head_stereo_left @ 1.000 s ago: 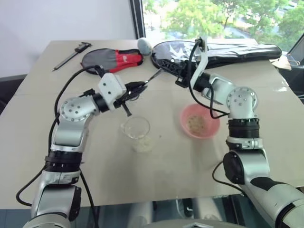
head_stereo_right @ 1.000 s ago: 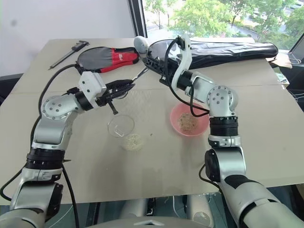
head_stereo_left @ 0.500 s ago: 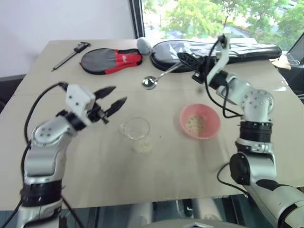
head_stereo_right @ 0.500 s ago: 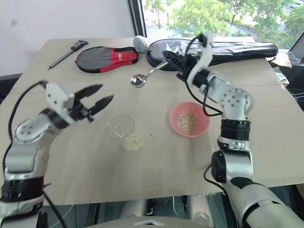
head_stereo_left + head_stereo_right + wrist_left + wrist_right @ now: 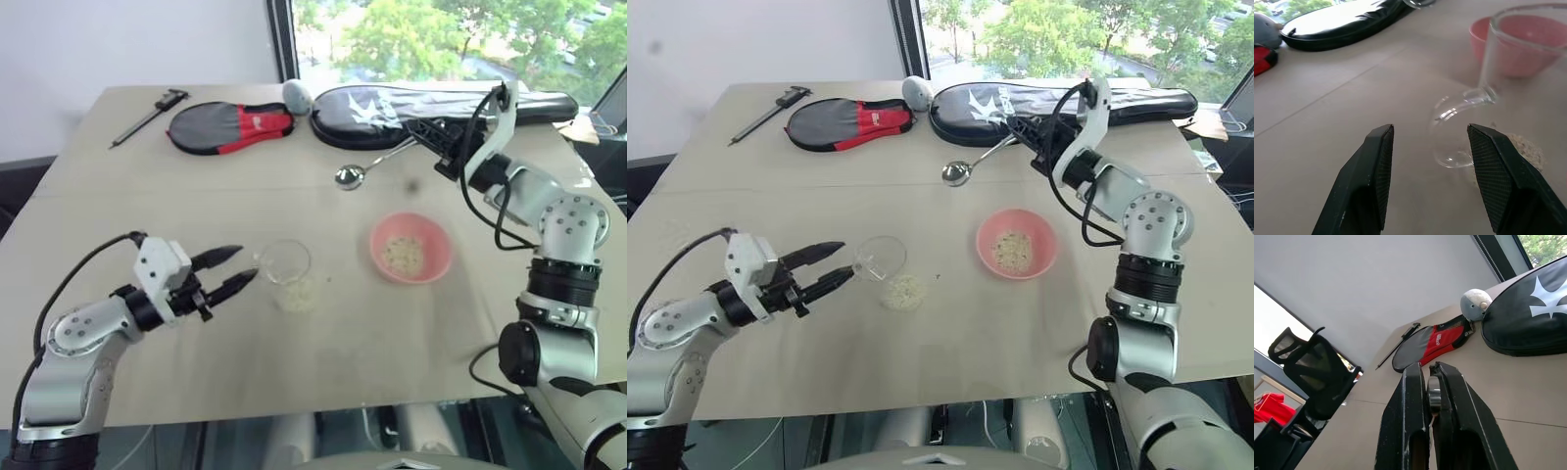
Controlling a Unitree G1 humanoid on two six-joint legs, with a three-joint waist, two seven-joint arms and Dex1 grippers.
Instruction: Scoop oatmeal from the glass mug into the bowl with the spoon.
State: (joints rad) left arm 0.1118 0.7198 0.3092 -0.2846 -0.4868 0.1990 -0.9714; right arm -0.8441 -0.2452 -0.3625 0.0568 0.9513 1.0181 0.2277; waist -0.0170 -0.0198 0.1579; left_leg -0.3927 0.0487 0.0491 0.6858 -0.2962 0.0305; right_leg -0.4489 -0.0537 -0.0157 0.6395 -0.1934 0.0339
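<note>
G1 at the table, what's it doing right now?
It's spooning oatmeal from a glass mug into a pink bowl. The right gripper is shut on the handle of a spoon and holds it in the air beyond the bowl. The left gripper is open beside the mug, not gripping it. The bowl already has some oatmeal in it, and a small heap of oatmeal lies at the bottom of the mug.
</note>
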